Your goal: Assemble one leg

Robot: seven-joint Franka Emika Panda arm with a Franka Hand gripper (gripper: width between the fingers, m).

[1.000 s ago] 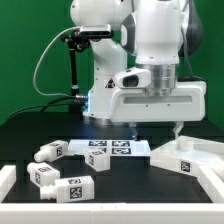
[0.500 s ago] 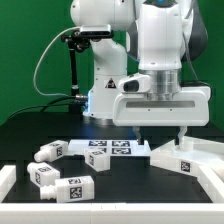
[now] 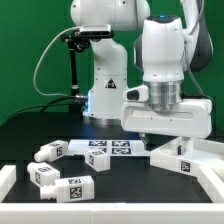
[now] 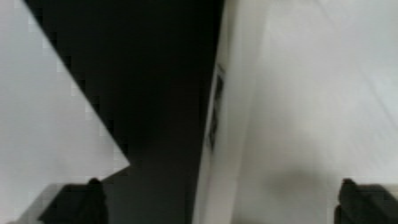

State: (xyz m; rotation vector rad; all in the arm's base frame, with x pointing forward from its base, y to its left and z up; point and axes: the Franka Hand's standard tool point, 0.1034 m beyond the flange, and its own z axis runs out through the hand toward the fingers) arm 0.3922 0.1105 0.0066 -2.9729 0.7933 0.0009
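Note:
Four legs lie on the black table at the exterior view's left: one (image 3: pixel 47 151) farthest back, one (image 3: pixel 42 174) in front of it, one (image 3: pixel 72 187) nearest the front edge, and one farthest right. They are short white posts with square tags. My gripper (image 3: pixel 168 140) hangs low at the exterior view's right, over the inner end of the wide flat white panel (image 3: pixel 186 160), well away from the legs. In the wrist view the gripper (image 4: pixel 228 205) is open wide and empty, with the panel's white surface (image 4: pixel 311 100) and its edge below it.
The marker board (image 3: pixel 110 150) lies flat between the legs and the panel. White rim pieces sit at the front left corner (image 3: pixel 6 178) and the front right (image 3: pixel 212 190). The robot base (image 3: pixel 105 95) and a black stand (image 3: pixel 74 70) are behind.
The gripper has moved toward the exterior view's right and lower, from above the marker board's end to over the panel. The legs have not moved.

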